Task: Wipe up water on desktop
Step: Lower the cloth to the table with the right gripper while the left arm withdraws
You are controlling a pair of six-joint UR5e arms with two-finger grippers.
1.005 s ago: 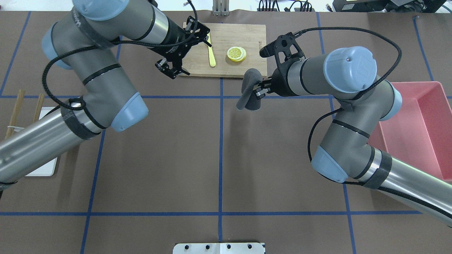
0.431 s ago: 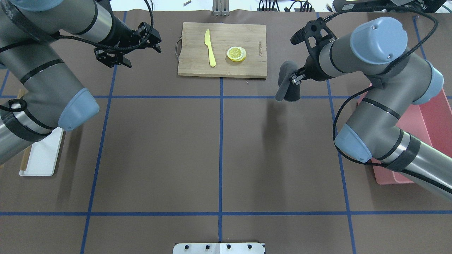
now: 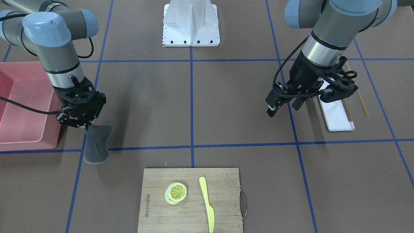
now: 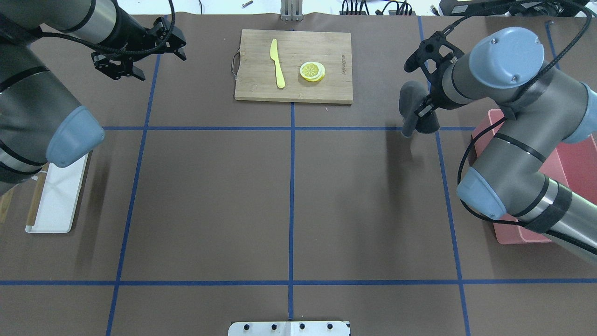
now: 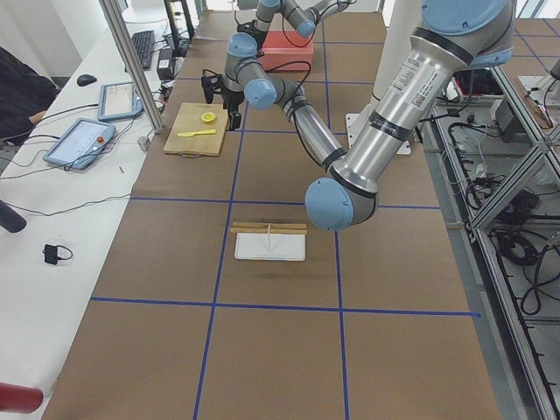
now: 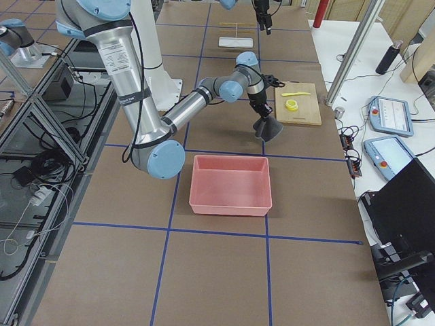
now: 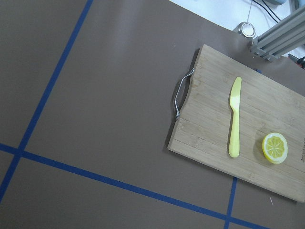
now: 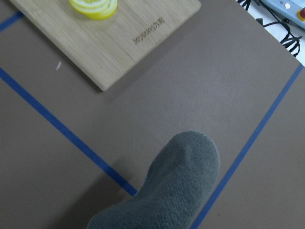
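Note:
The brown desktop with blue tape lines fills the overhead view; I see no water on it. My right gripper is shut on a dark grey cloth, which hangs down over a blue tape crossing to the right of the cutting board. The gripper and cloth also show in the front view, and the cloth fills the bottom of the right wrist view. My left gripper is open and empty at the far left, also seen in the front view.
A bamboo cutting board with a yellow knife and lemon slices lies at the far middle. A pink bin stands at the right, under the right arm. A white tray and chopsticks lie at the left.
My right gripper has carried the cloth to the right, away from the cutting board's corner. My left gripper has swung left, off the board.

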